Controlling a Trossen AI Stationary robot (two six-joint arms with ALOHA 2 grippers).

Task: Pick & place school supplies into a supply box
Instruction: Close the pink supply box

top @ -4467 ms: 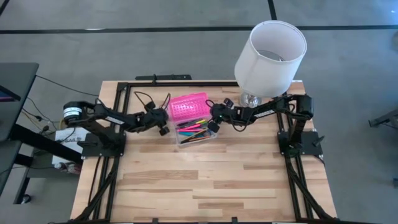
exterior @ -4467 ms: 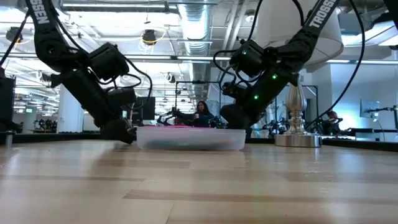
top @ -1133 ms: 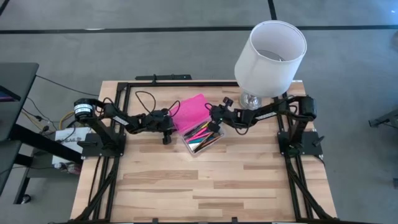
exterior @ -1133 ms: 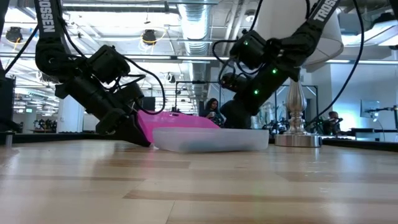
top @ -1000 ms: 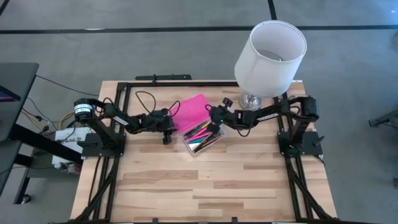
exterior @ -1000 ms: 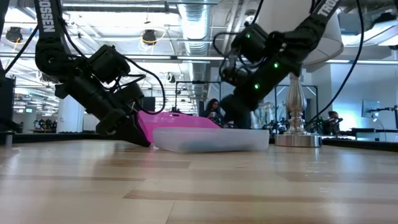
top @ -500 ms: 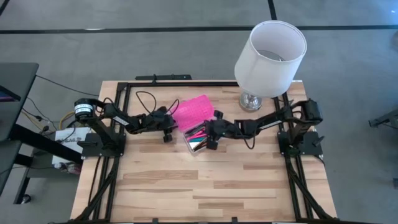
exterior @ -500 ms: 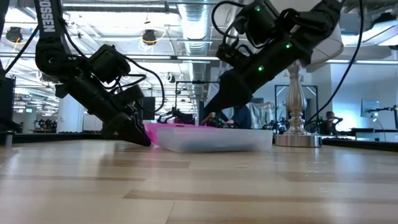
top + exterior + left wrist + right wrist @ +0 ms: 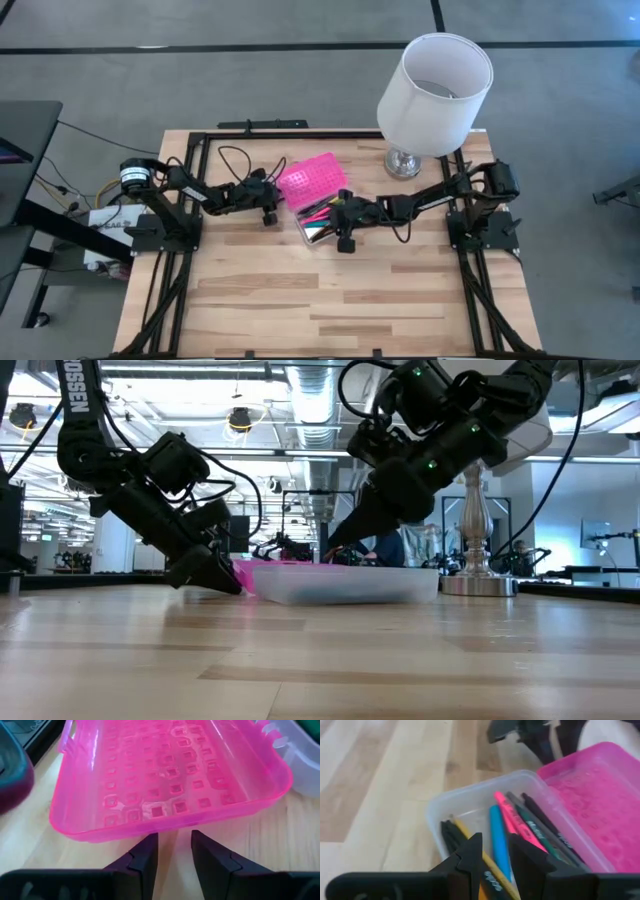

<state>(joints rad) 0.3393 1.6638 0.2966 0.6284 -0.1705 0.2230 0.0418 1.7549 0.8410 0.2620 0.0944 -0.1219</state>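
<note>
Pale wooden tabletop point(image 9: 330, 300) carries a clear plastic box point(image 9: 322, 224) of coloured pens point(image 9: 501, 842), its bright pink perforated lid point(image 9: 312, 182) swung open alongside. Left gripper point(image 9: 172, 851), fingers narrowly parted and empty, sits at the lid's edge. Right gripper point(image 9: 492, 851), likewise slightly apart, hovers over the pens.

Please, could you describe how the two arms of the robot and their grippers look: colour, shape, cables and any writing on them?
Both arms are black, built of slim jointed links. The left gripper and the right gripper each end in two dark, wedge-shaped fingers. Thin black cables loop along both arms. White letters run along the upper links in the low view, partly cut off. Small green lights glow on the right arm. A white-banded round part sits at the left arm's base.
</note>
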